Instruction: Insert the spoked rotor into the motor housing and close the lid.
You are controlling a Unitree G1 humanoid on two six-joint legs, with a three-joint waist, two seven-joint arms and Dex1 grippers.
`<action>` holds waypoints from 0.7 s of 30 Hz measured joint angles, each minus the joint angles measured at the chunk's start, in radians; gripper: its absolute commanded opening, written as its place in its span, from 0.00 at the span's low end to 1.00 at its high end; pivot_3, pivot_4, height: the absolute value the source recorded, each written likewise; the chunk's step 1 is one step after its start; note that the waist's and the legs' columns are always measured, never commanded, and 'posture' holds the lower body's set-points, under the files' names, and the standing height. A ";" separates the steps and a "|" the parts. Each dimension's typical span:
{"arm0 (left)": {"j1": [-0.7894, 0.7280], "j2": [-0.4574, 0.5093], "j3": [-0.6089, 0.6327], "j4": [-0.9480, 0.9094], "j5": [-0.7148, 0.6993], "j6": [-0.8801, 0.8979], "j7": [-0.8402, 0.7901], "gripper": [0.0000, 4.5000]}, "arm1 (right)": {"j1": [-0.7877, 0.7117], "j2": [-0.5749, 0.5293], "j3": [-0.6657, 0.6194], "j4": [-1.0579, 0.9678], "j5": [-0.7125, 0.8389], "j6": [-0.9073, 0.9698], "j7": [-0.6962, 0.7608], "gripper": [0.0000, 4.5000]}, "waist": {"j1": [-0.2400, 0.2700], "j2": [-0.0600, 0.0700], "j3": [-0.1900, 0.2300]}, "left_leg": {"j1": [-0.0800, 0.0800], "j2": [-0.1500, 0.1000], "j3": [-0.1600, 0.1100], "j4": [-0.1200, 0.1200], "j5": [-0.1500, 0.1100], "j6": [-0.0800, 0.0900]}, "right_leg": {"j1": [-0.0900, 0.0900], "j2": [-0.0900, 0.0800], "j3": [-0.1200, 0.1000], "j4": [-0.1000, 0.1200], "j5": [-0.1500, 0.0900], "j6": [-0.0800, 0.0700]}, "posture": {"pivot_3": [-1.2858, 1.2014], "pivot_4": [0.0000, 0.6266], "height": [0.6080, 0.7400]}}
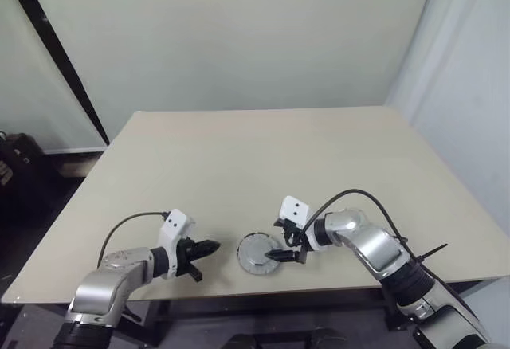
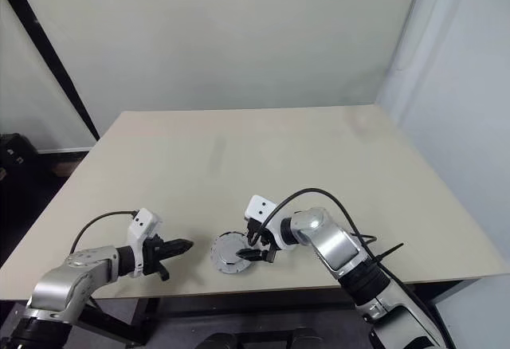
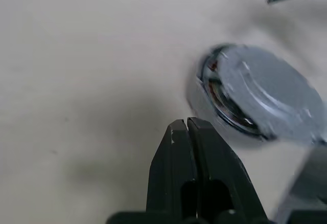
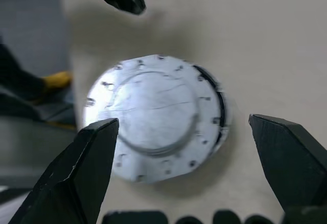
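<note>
1. left eye view: wide beige rectangular counter point(image 1: 263, 174), pale wall behind it. the flat round silvery-grey metal lid point(image 1: 256, 252) lies near the counter's front edge, between the two arms. left hand point(image 1: 210, 247) rests low over the counter just left of the lid and apart from it, its black fingers pressed together, holding nothing. right hand point(image 1: 288, 255) reaches in from the right, fingertips over the lid's right edge.
2. right eye view: same layout. the lid sits on a round squat motor housing with copper-brown windings point(image 2: 217, 260), of which a thin dark side shows beneath the lid's rim. contact between the right hand and the lid cannot be told here.
3. left wrist view: the left hand's two fingers point(image 3: 179, 147) meet tip to tip. beyond them the lid sits slightly askew on the housing, a sliver of brown winding showing under its near rim.
4. right wrist view: the right hand's fingers point(image 4: 92, 157) stand wide apart, one on each side of the lid, touching neither edge. small holes ring the lid's rim; a dark crescent of the housing shows along one side.
</note>
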 measured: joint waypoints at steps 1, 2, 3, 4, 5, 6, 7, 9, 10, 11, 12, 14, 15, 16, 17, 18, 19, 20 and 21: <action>0.011 0.015 -0.006 -0.006 -0.007 -0.001 -0.025 0.00 | -0.001 0.001 0.002 0.018 0.000 -0.022 0.010 0.99 | -0.003 0.000 0.000 | 0.000 0.000 0.000 0.000 0.000 0.000 | 0.000 0.000 0.000 0.000 0.000 0.000 | 0.52 0.00 1.00; 0.021 0.026 -0.009 -0.009 -0.011 -0.001 -0.042 0.00 | -0.002 0.005 0.002 0.034 -0.001 -0.041 0.014 0.99 | -0.006 0.000 0.000 | 0.000 0.000 0.001 0.000 0.000 0.000 | 0.000 0.000 0.000 0.000 0.000 0.000 | 0.52 0.00 1.00; 0.028 0.032 -0.012 -0.010 -0.014 -0.001 -0.055 0.00 | -0.002 0.011 0.002 0.052 -0.002 -0.061 0.014 0.99 | -0.006 0.000 0.000 | 0.000 0.000 0.001 0.000 0.000 0.000 | 0.000 0.000 0.001 0.000 0.000 0.000 | 0.52 0.00 1.00; 0.030 0.033 -0.013 -0.010 -0.016 -0.001 -0.065 0.00 | -0.002 0.021 0.002 0.074 -0.004 -0.085 0.011 0.99 | -0.006 0.000 0.000 | 0.000 0.000 0.000 0.000 0.000 0.000 | -0.001 0.000 0.000 0.000 0.000 0.000 | 0.52 0.00 1.00; 0.030 0.033 -0.013 -0.011 -0.018 -0.001 -0.070 0.00 | -0.003 0.027 0.002 0.092 -0.005 -0.100 0.010 0.99 | -0.005 0.000 0.000 | 0.000 0.000 0.000 0.000 0.000 0.000 | -0.001 0.000 0.000 0.000 0.000 0.000 | 0.52 0.00 1.00; 0.030 0.033 -0.013 -0.011 -0.018 -0.002 -0.073 0.00 | -0.004 0.035 0.002 0.109 -0.008 -0.117 0.011 0.99 | -0.006 0.000 0.000 | 0.000 0.000 0.000 0.000 0.000 0.000 | 0.000 0.000 0.000 0.000 0.000 0.000 | 0.52 0.00 1.00; 0.030 0.034 -0.013 -0.011 -0.018 -0.004 -0.074 0.00 | -0.005 0.044 0.004 0.125 -0.011 -0.130 0.011 0.99 | -0.005 0.000 0.000 | 0.001 0.000 0.000 0.000 0.000 0.000 | 0.000 0.000 0.000 0.000 0.000 0.000 | 0.52 0.00 1.00; 0.031 0.034 -0.013 -0.011 -0.018 -0.005 -0.075 0.00 | -0.006 0.055 0.010 0.150 -0.022 -0.152 0.014 0.99 | -0.005 0.000 0.000 | 0.000 0.000 0.000 0.001 0.000 0.000 | 0.000 0.000 0.000 0.000 0.000 0.000 | 0.52 0.00 1.00; 0.031 0.035 -0.013 -0.011 -0.017 -0.006 -0.075 0.00 | -0.007 0.060 0.012 0.161 -0.026 -0.161 0.017 0.99 | -0.005 0.000 0.000 | 0.000 0.000 0.000 0.001 0.000 0.000 | 0.000 0.000 0.000 0.000 0.000 0.000 | 0.52 0.00 1.00; 0.031 0.036 -0.013 -0.011 -0.017 -0.007 -0.075 0.00 | -0.007 0.064 0.014 0.172 -0.032 -0.167 0.020 0.99 | -0.005 0.000 0.000 | 0.000 0.000 0.000 0.001 0.000 0.000 | -0.001 0.000 0.001 0.000 0.000 0.000 | 0.52 0.00 1.00; 0.031 0.037 -0.013 -0.011 -0.017 -0.008 -0.075 0.00 | -0.007 0.067 0.017 0.180 -0.037 -0.170 0.022 0.99 | -0.005 0.000 0.000 | 0.000 0.000 0.000 0.001 0.000 0.000 | -0.001 0.000 0.001 0.000 0.000 0.000 | 0.52 0.00 1.00; 0.032 0.039 -0.012 -0.011 -0.017 -0.012 -0.075 0.00 | -0.007 0.070 0.024 0.196 -0.043 -0.178 0.026 0.99 | -0.005 0.000 0.000 | 0.000 0.000 0.000 0.000 0.000 0.000 | -0.001 0.000 0.000 0.000 0.000 0.000 | 0.52 0.00 1.00; 0.032 0.040 -0.012 -0.011 -0.017 -0.014 -0.075 0.00 | -0.007 0.073 0.025 0.202 -0.045 -0.181 0.030 0.99 | -0.005 0.000 0.000 | 0.000 0.000 0.000 0.000 0.000 0.000 | -0.001 0.000 0.000 0.000 0.000 0.000 | 0.52 0.00 1.00; 0.033 0.041 -0.012 -0.011 -0.017 -0.016 -0.075 0.00 | -0.007 0.076 0.025 0.204 -0.047 -0.185 0.032 0.99 | -0.005 0.000 0.000 | 0.000 0.000 0.000 0.000 0.000 0.000 | -0.001 0.000 0.000 0.000 0.000 0.000 | 0.52 0.00 1.00; 0.033 0.042 -0.012 -0.011 -0.016 -0.017 -0.075 0.00 | -0.007 0.079 0.026 0.205 -0.048 -0.187 0.034 0.99 | -0.005 0.000 0.000 | 0.000 0.000 0.000 0.000 0.000 0.000 | -0.001 0.000 0.000 0.000 0.000 0.000 | 0.52 0.00 1.00; 0.033 0.042 -0.012 -0.011 -0.016 -0.018 -0.075 0.00 | -0.007 0.082 0.026 0.206 -0.050 -0.189 0.036 0.99 | -0.005 0.000 0.000 | 0.001 0.000 0.000 0.000 0.000 0.000 | -0.001 0.000 0.000 0.000 0.000 0.000 | 0.52 0.00 1.00; 0.033 0.042 -0.012 -0.011 -0.016 -0.020 -0.075 0.00 | -0.007 0.085 0.026 0.208 -0.051 -0.189 0.039 0.99 | -0.005 0.000 0.000 | 0.001 0.000 0.000 0.000 0.000 0.000 | -0.001 0.000 0.000 0.000 0.000 0.000 | 0.52 0.00 1.00; 0.034 0.042 -0.012 -0.011 -0.016 -0.022 -0.075 0.00 | -0.007 0.087 0.029 0.210 -0.052 -0.190 0.041 0.99 | -0.005 0.000 0.000 | 0.001 0.000 0.000 0.000 0.000 0.000 | -0.001 0.000 0.000 0.000 0.000 0.000 | 0.52 0.00 1.00; 0.034 0.042 -0.012 -0.011 -0.015 -0.023 -0.074 0.00 | -0.007 0.090 0.031 0.212 -0.055 -0.191 0.043 0.99 | -0.005 0.000 0.000 | 0.001 0.000 0.000 0.000 0.000 0.000 | -0.001 0.000 0.000 0.000 0.000 0.000 | 0.52 0.00 1.00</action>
